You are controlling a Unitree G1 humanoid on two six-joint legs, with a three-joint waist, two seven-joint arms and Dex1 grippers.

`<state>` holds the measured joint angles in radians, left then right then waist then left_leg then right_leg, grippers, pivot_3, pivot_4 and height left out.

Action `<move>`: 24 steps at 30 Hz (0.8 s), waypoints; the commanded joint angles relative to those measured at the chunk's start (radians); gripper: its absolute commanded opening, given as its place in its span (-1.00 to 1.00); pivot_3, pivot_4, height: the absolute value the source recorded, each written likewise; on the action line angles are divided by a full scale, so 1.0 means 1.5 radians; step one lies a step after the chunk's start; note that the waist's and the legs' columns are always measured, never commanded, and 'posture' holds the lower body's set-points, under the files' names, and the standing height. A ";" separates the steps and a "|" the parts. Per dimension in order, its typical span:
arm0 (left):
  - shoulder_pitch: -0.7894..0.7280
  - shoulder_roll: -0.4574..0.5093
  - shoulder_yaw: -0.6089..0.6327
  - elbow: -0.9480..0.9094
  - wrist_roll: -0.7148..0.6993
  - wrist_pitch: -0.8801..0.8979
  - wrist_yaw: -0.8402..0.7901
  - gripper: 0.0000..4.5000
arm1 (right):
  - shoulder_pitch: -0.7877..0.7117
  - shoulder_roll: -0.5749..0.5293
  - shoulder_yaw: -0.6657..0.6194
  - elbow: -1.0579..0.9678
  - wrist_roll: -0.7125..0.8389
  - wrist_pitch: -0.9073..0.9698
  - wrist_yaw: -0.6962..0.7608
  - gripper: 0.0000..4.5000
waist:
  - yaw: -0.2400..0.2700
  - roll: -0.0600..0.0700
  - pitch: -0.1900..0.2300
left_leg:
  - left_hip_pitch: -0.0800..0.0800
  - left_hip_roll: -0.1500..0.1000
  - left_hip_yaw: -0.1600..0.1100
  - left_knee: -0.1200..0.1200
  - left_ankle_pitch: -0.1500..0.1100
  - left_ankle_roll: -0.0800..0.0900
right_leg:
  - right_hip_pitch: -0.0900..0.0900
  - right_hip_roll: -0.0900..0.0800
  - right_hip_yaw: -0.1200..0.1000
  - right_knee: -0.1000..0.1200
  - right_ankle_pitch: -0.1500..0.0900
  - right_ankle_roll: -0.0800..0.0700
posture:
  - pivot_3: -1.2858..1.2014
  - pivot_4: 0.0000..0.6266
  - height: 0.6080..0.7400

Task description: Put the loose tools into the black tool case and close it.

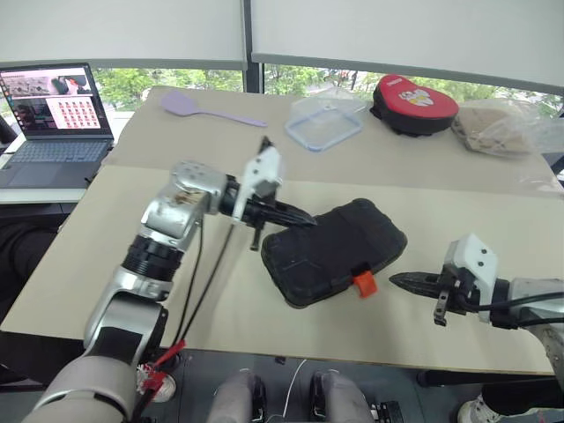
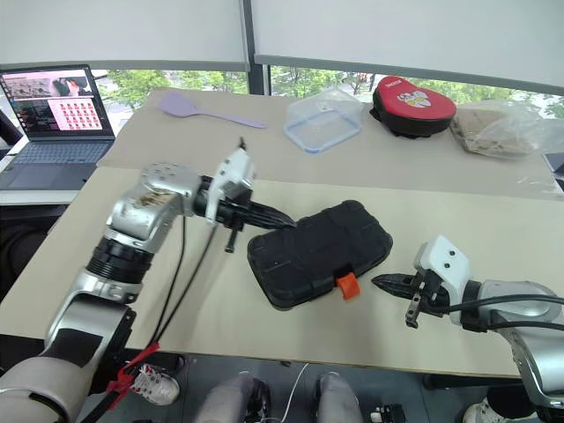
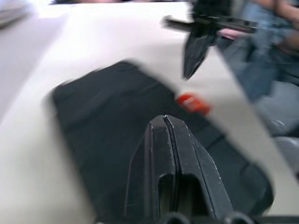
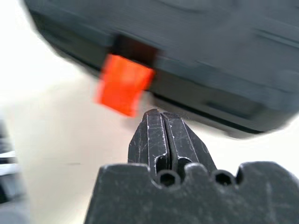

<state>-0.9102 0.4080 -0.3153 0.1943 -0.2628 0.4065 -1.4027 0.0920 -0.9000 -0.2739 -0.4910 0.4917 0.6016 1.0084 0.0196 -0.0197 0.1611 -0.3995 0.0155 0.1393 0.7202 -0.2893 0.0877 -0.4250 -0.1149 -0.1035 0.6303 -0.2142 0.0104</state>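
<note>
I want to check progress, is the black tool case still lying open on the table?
No, the black tool case lies shut, lid down, orange latch at its front edge.

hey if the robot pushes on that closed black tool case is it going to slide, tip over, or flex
The black tool case lies flat and wide on the smooth table, so it would probably slide or pivot rather than tip. Its moulded shell looks rigid, so it is unlikely to flex. The orange latch sticks out at the front edge and might catch a shut right gripper.
</note>
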 commanded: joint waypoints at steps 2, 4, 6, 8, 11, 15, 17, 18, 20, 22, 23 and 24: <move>0.003 -0.049 -0.091 0.083 0.114 -0.124 0.052 -0.98 | 0.001 0.000 0.014 -0.030 0.009 -0.003 -0.005 -1.00 | -0.001 0.000 0.000 | 0.001 0.000 0.000 0.000 0.000 0.000 | 0.001 0.000 0.001 0.000 0.000 0.000 | 0.03 -0.52 0.87; 0.002 -0.058 -0.136 0.147 0.175 -0.198 0.069 -0.98 | -0.008 0.011 0.040 -0.026 0.001 -0.010 -0.016 -1.00 | -0.001 0.000 0.000 | 0.000 0.000 0.000 0.000 0.000 0.000 | 0.000 0.000 0.001 0.000 0.000 0.000 | 0.03 -0.52 0.87; 0.004 -0.055 -0.163 0.184 0.215 -0.259 0.074 -0.98 | -0.015 0.015 0.055 -0.025 -0.003 -0.013 -0.022 -1.00 | -0.001 0.000 0.000 | 0.001 0.000 -0.001 0.000 0.000 0.001 | 0.000 -0.001 0.002 0.000 0.000 0.000 | 0.03 -0.52 0.87; 0.010 -0.046 -0.177 0.198 0.236 -0.304 0.069 -0.98 | -0.021 0.017 0.072 -0.024 -0.009 -0.013 -0.026 -1.00 | -0.001 0.000 -0.001 | 0.001 0.000 -0.001 0.000 -0.001 0.001 | 0.001 -0.001 0.003 0.000 0.000 -0.001 | 0.03 -0.52 0.87; 0.017 -0.049 -0.170 0.198 0.234 -0.312 0.064 -0.98 | -0.035 0.022 0.106 -0.011 -0.032 -0.023 -0.036 -1.00 | -0.002 0.000 -0.002 | 0.001 0.000 -0.001 0.000 -0.001 0.002 | 0.001 -0.003 0.003 0.000 0.000 -0.001 | 0.03 -0.52 0.87; 0.023 -0.053 -0.164 0.190 0.227 -0.305 0.063 -0.98 | -0.062 0.039 0.149 0.028 -0.074 -0.041 -0.060 -1.00 | -0.004 0.000 -0.003 | 0.001 0.000 -0.002 0.000 -0.001 0.002 | 0.001 -0.004 0.003 0.000 0.000 0.000 | 0.03 -0.52 0.87; 0.023 -0.057 -0.160 0.187 0.224 -0.300 0.066 -0.98 | -0.072 0.046 0.167 0.050 -0.095 -0.055 -0.069 -1.00 | -0.004 0.000 -0.003 | 0.001 0.000 -0.001 0.000 -0.001 0.002 | 0.001 -0.004 0.003 0.000 0.000 0.000 | 0.03 -0.52 0.87; 0.022 -0.060 -0.158 0.187 0.222 -0.298 0.068 -0.98 | -0.076 0.049 0.176 0.061 -0.106 -0.063 -0.072 -1.00 | -0.004 0.000 -0.003 | 0.001 0.000 -0.001 0.000 -0.001 0.002 | 0.001 -0.003 0.003 0.000 0.000 0.000 | 0.03 -0.52 0.87; 0.019 -0.065 -0.153 0.187 0.220 -0.294 0.072 -0.98 | -0.082 0.057 0.193 0.080 -0.123 -0.078 -0.078 -1.00 | -0.004 0.000 -0.003 | 0.001 0.000 -0.001 0.000 -0.001 0.002 | 0.002 -0.003 0.002 0.000 0.000 0.000 | 0.03 -0.52 0.87; 0.014 -0.071 -0.149 0.189 0.218 -0.293 0.075 -0.98 | -0.091 0.071 0.204 0.098 -0.137 -0.086 -0.088 -1.00 | -0.003 0.000 -0.003 | 0.001 0.000 -0.001 0.001 -0.001 0.003 | 0.002 -0.003 0.001 0.000 0.000 0.000 | 0.03 -0.52 0.87; 0.012 -0.074 -0.146 0.190 0.218 -0.292 0.077 -0.98 | -0.093 0.076 0.208 0.103 -0.143 -0.090 -0.092 -1.00 | -0.002 0.000 -0.003 | 0.001 0.000 -0.001 0.001 -0.001 0.003 | 0.002 -0.003 0.000 0.000 0.000 0.000 | 0.03 -0.52 0.87; 0.010 -0.077 -0.145 0.191 0.217 -0.292 0.079 -0.98 | -0.094 0.081 0.211 0.107 -0.148 -0.094 -0.094 -1.00 | -0.001 0.000 -0.003 | 0.001 0.000 -0.001 0.001 -0.001 0.003 | 0.001 -0.003 0.000 0.000 0.000 0.000 | 0.03 -0.52 0.87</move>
<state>-0.9190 0.2954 -0.4960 0.4346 0.0135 -0.0590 -1.2802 -0.0340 -0.7816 0.0430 -0.3260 0.2833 0.4908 0.8765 0.0175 -0.0190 0.1560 -0.3982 0.0154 0.1372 0.7216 -0.2915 0.0916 -0.4228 -0.1201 -0.1041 0.6305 -0.2139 0.0102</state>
